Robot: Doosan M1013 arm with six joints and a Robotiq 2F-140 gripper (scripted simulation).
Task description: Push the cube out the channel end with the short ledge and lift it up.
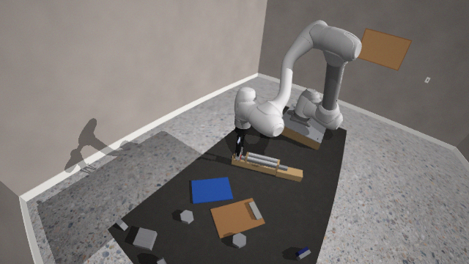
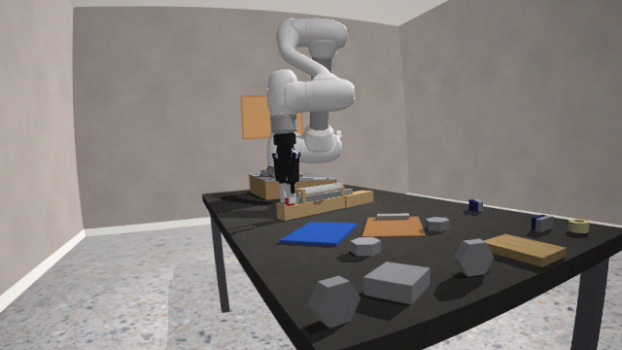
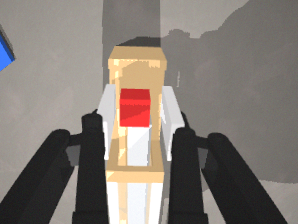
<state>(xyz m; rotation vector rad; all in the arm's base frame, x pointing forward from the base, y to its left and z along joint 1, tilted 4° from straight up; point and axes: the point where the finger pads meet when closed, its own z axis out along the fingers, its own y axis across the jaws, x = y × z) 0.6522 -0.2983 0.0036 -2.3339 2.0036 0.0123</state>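
Observation:
The wooden channel with grey side rails lies on the black table in front of the arm's base. The red cube sits at the channel's left end, on the short ledge just inside the raised lip. My gripper points down right above that end. Its fingers stand partly apart on either side of the channel, level with the cube. The cube and the channel's end are between the fingertips, not gripped.
A blue mat and a tan board with a grey bar lie in front of the channel. Grey hexagonal blocks, a grey box, a wooden plank and a tape roll lie farther off.

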